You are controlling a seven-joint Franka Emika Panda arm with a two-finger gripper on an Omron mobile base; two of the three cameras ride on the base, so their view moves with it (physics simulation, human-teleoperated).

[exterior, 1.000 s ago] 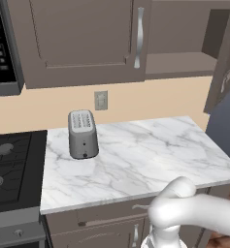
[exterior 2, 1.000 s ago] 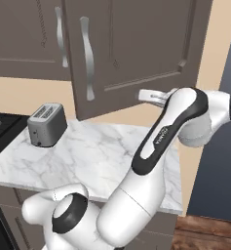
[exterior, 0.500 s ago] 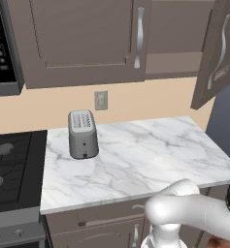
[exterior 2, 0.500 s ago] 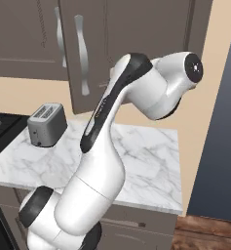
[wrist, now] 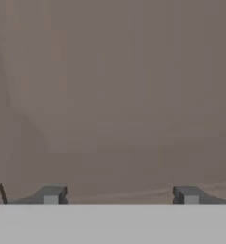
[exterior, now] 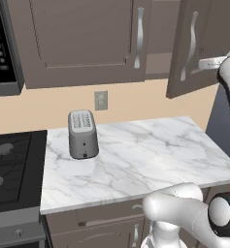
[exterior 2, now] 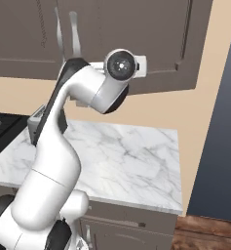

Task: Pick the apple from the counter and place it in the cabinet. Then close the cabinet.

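Marble counter (exterior: 150, 160) with toaster (exterior: 82, 134), half-open cabinet (exterior: 196, 46) above

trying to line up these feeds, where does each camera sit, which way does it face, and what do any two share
Left base view: behind the arm's left, looking forward and down at the counter, toaster and half-open cabinet door; white arm at lower right.
Right base view: behind its right, facing the same counter; arm rises from lower left.
Hand view: on the hand, close to a brown cabinet surface; gripper fingertips apart.
Both base views share counter, toaster, cabinet.
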